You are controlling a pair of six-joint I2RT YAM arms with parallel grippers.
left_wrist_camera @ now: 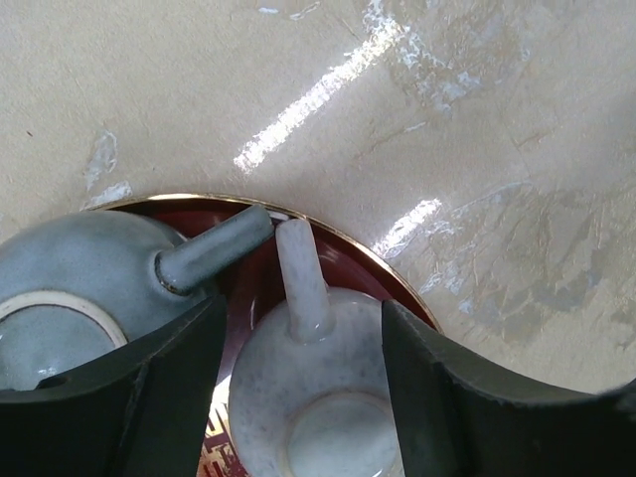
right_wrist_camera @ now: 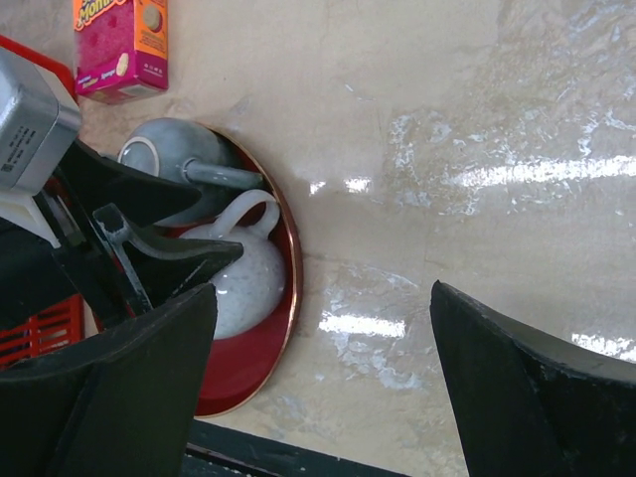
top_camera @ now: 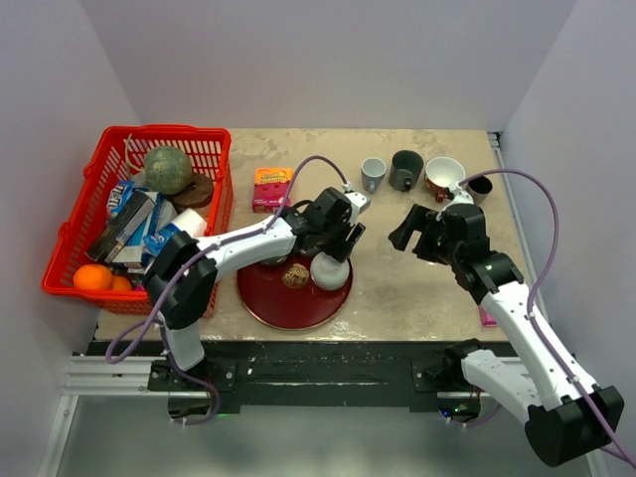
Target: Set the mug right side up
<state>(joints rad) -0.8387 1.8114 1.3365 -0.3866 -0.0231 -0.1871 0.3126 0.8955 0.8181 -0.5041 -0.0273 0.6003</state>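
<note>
A white speckled mug [top_camera: 330,270] stands upside down on the red plate [top_camera: 268,298], its foot ring facing up in the left wrist view [left_wrist_camera: 318,397] and its handle pointing to the plate's rim. My left gripper [top_camera: 334,241] is right above it, open. Its fingers [left_wrist_camera: 437,397] straddle the mug's body, the right one against it, with a thin gap on the left. The mug also shows in the right wrist view [right_wrist_camera: 248,283]. My right gripper [top_camera: 417,231] is open and empty, hovering over bare table to the right of the plate.
A grey-blue mug [left_wrist_camera: 70,288] lies on the plate against the white one. A gold design [top_camera: 295,275] is printed on the plate. A red basket [top_camera: 70,238] of items stands left, with a pink box [top_camera: 272,188] and several cups [top_camera: 405,170] behind.
</note>
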